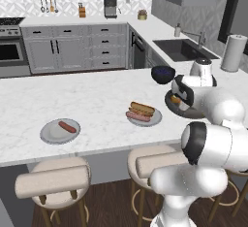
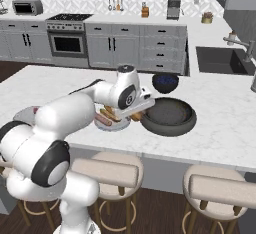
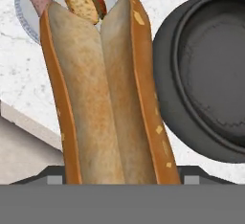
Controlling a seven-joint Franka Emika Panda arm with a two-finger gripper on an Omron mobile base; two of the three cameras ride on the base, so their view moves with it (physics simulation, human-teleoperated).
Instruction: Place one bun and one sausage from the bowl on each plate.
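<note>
Bun in hand: my gripper (image 3: 115,182) holds a bun (image 3: 107,98) between jaws spread wide around it; in the hand view it runs lengthways from the fingertips toward 12 o'clock, split side facing the camera.
Gripper place: above the counter (image 1: 97,100), between the near plate and a dark pan; in the left base view the bun's end (image 1: 175,100) peeks out under my wrist.
Near plate: plate (image 1: 156,119) at 11 o'clock of the hand view, with a second bun (image 1: 142,108) and a sausage (image 1: 138,117) side by side.
Far plate: plate (image 1: 51,133) at 9 o'clock from the near one, well apart, bearing one sausage (image 1: 67,126).
Bowl: bowl (image 1: 162,73) at 12 o'clock beyond the gripper; contents not visible.
Pan: pan (image 2: 168,116) at 3 o'clock of the held bun, just beside it.
</note>
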